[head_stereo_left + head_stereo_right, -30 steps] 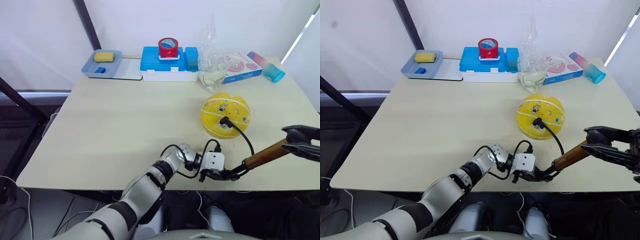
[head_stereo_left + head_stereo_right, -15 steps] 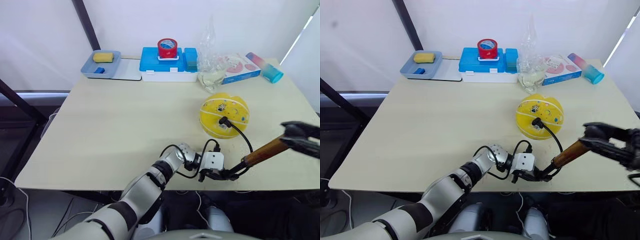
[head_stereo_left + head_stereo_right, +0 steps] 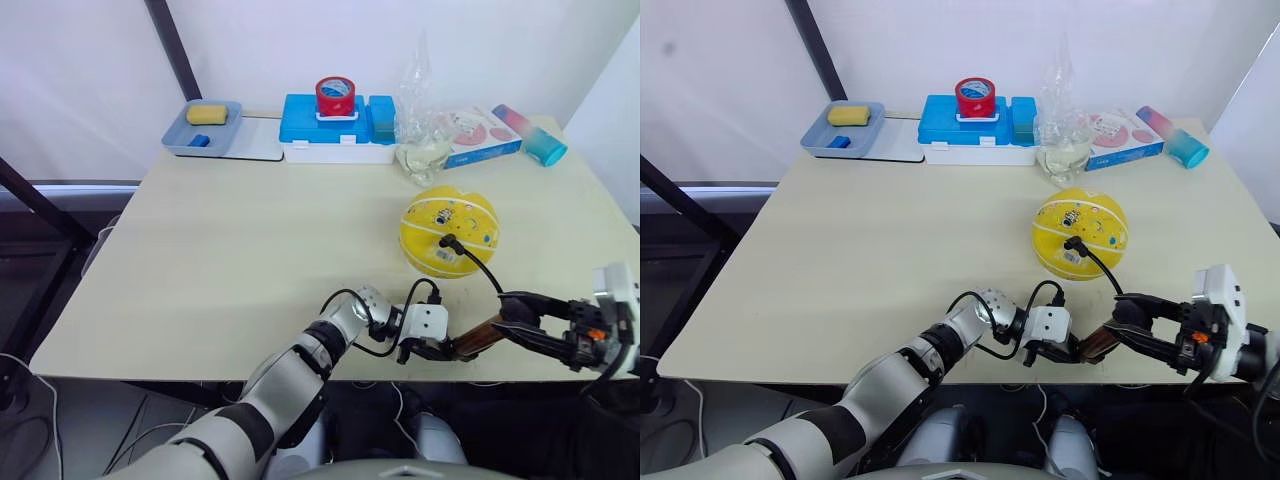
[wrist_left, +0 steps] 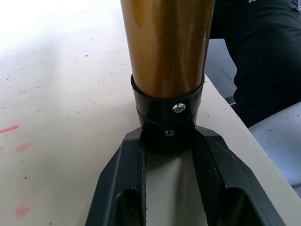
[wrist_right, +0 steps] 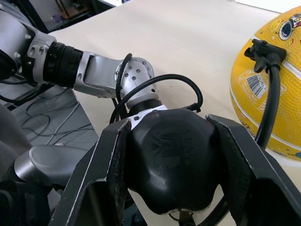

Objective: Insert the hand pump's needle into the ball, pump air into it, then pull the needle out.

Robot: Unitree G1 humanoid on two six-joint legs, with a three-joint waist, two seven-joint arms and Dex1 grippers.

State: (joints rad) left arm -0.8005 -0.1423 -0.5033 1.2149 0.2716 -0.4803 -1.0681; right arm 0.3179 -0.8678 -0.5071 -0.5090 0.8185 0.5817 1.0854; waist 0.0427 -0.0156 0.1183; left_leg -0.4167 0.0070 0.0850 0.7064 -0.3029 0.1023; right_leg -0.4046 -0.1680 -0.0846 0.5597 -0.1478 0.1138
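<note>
Your pump (image 3: 478,337) is held at a slant over the table's (image 3: 220,260) near edge, its hose (image 3: 478,268) plugged into the ball (image 3: 449,231) just behind it. Your left gripper (image 3: 437,349) pinches the pump's black base cap; your right gripper (image 3: 518,316) has its fingers closed around the black handle knob.

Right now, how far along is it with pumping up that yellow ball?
Done: the hose's needle sits in the yellow ball. In hand: the left gripper clamps the hand pump at its base cap, and the right gripper holds its handle. Left: more pumping, since the ball looks dented on top, then pulling the needle out.
</note>
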